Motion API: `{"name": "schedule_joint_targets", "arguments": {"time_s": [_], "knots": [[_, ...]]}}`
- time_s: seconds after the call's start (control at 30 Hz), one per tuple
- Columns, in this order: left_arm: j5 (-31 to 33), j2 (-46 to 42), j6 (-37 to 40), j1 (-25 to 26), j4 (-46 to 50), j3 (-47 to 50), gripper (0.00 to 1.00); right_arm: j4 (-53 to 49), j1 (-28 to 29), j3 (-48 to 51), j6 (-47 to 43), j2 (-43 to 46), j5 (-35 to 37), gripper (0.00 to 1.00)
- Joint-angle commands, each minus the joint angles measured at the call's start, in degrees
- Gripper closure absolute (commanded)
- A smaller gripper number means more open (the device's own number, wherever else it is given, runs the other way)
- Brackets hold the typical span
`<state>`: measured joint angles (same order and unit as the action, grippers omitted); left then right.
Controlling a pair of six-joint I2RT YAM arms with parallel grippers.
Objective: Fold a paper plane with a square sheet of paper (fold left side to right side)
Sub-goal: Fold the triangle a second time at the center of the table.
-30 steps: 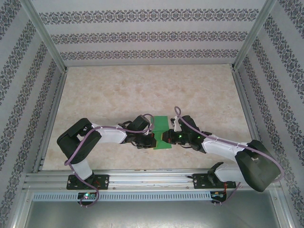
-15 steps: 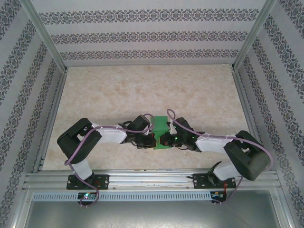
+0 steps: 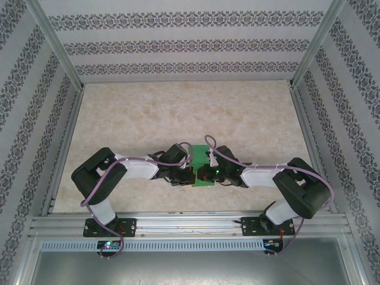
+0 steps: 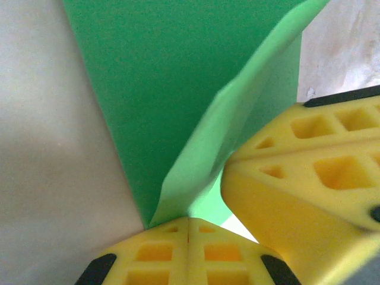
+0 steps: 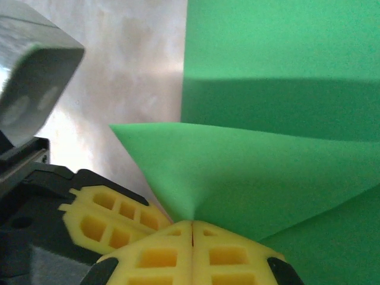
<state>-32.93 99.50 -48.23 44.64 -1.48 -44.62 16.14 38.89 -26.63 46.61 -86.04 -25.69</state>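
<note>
Green-sheet check: found left gripper (image 4: 188, 221) and right gripper (image 5: 193, 222) clenched on square sheet of paper (image 3: 200, 152), close together at its near half.

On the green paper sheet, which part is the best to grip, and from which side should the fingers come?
Grip the lifted flap of the green paper sheet at its edge, coming in low from the side, as the left gripper and right gripper do. The rest lies flat on the table, offering no hold.

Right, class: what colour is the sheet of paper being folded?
The sheet of paper is bright green, clearest in the right wrist view.
</note>
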Motion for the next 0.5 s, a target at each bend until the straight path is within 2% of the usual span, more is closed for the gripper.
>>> {"name": "schedule_joint_targets", "arguments": {"time_s": [0.0, 0.47], "knots": [[2.81, 1.82, 0.61, 0.72, 5.33, -0.11, 1.00, 0.54, 0.66, -1.04, -0.28, -1.10, 0.94, 1.00], [3.92, 2.52, -1.10, 0.71, 8.23, -0.01, 1.00, -5.37, -2.11, -1.45, -4.50, -2.30, 3.67, 1.00]]}}
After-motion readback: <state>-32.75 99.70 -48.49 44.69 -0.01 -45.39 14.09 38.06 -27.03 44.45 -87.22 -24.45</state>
